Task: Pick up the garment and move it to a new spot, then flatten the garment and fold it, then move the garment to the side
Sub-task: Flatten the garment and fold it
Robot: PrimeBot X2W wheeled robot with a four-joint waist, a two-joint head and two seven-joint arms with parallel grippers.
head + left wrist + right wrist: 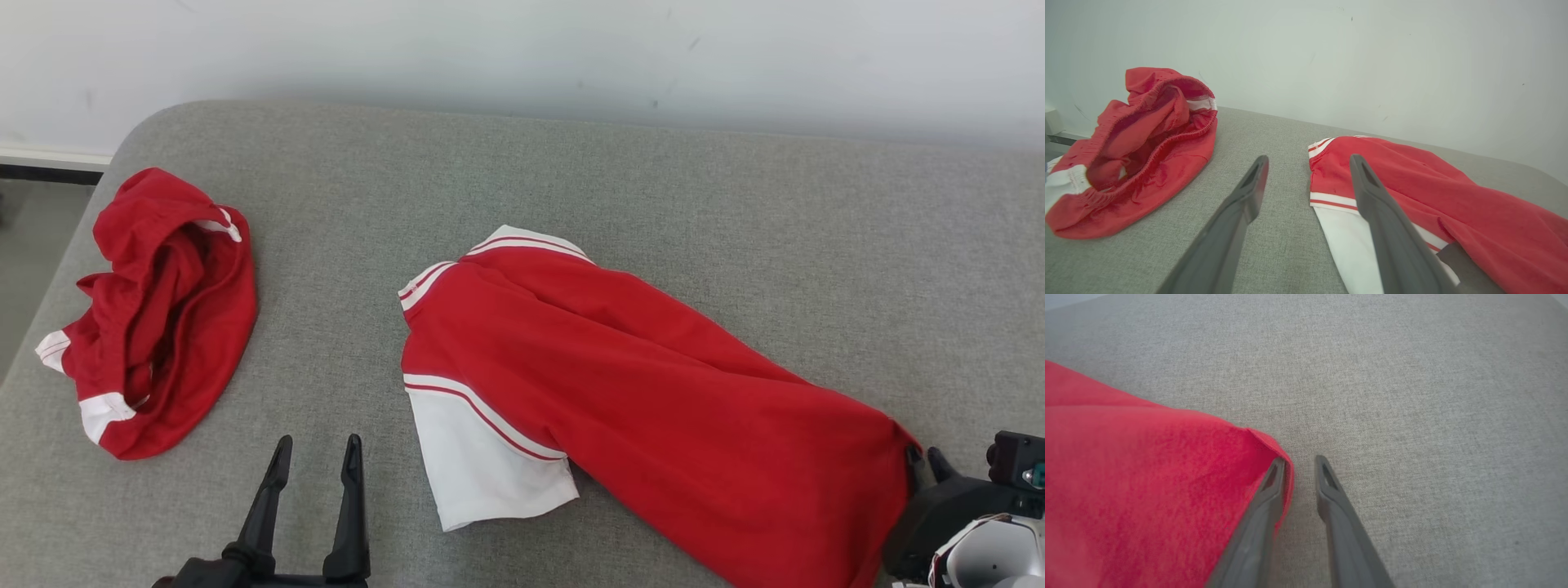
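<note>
Beneath the garment (653, 384), grey fabric surface (653, 180); white wall (522, 49) behind.

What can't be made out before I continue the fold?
- Right wrist view: the edge of the garment drapes over one finger of the right gripper; whether cloth is pinched is unclear.
- Head view: the garment's lower end is cut off by the bottom edge.
- Head view: the crumpled red garment hides its shape in its own folds.

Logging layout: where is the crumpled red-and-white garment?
The crumpled red-and-white garment lies at the head view's left, on the grey fabric surface, left of the left gripper.
</note>
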